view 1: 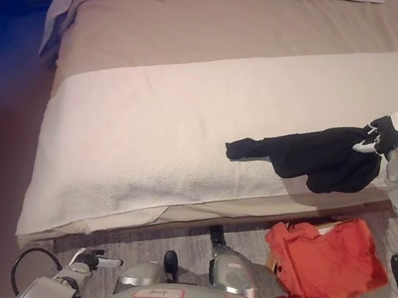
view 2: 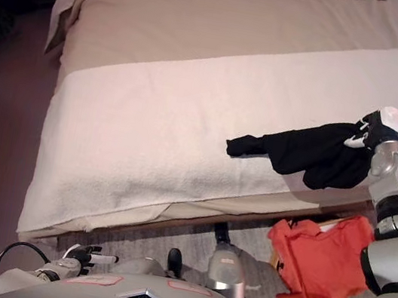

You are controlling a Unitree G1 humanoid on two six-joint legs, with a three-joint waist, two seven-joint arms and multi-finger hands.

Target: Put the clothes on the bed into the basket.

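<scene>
Fingers of the right hand, at about three o'clock in the view, are curled into one end of the black garment and pinch its cloth, dark digits with white tips showing against the fabric. That garment trails from the hand toward nine o'clock across the white blanket near the bed's front edge, bunched and thick near the grasp, narrowing to a crumpled sleeve-like end that lies flat on the blanket (the part by the hand looks lifted, though how far off the surface is hard to judge). Down at five o'clock an orange garment is draped over something on the floor beside the bed; only a small tan corner peeks out from under it, so whether that is the basket cannot be made out. The left hand sits low at seven o'clock, away from the bed, its fingers stretched out loosely and touching nothing. Grey carpet runs under the bed's edge.
</scene>
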